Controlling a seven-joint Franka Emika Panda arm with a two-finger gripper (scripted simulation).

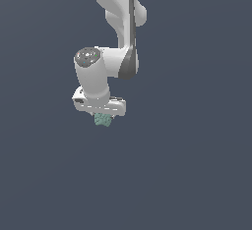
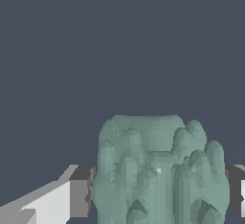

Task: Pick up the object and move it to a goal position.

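**A:** Where's your lump [image 1: 103, 120] right now?

**B:** Tucked under the white tool [image 1: 104, 118], just left of centre in the exterior view. Only its lower part pokes out below the tool body. In the wrist view you see it [image 2: 160, 170] filling the space between the two dark pads [image 2: 81, 191], one on each side, both touching or very nearly touching it.

**A:** So the tool has it?

**B:** Your tool looks clamped on the lump, pads pressed to its opposite flanks. Whether it's lifted off the counter [image 1: 197, 175] you can't tell; the background is one flat grey with no shadow or edge to judge by.

**A:** How will it handle?

**B:** Judging by its size, light. It's far narrower than the tool, so weight shouldn't trouble you. The surface is bumpy and mottled, so the pads probably bear on ridges rather than flat faces. That could let it twist or slip if you swing fast. It looks stiff, not squashy.

**A:** Best hold?

**B:** Across the middle, on the broadest pair of sides, as you have it.

**A:** Any containers?

**B:** None in view, and no goal marker either.
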